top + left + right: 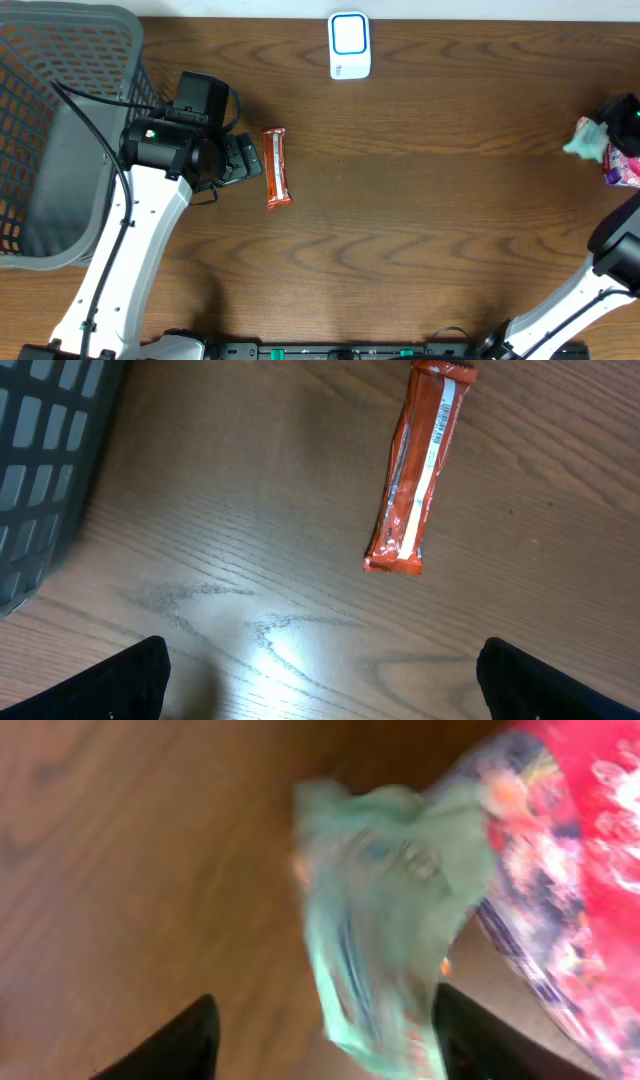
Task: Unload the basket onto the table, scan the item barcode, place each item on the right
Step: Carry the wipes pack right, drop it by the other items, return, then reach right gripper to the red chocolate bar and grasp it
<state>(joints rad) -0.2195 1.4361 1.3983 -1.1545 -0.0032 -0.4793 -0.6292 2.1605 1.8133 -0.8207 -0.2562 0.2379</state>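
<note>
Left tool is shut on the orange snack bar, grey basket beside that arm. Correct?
No. The left tool is open, and the orange snack bar lies on the table ahead of it, untouched; the left wrist view shows it. The grey basket is beside that arm.

Orange bar (277, 168) lies flat (white strip up).

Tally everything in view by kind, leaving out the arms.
Snack packets: 3 (red bar, teal packet, pink packet)
Scanner: 1
Basket: 1
Total: 5
</note>
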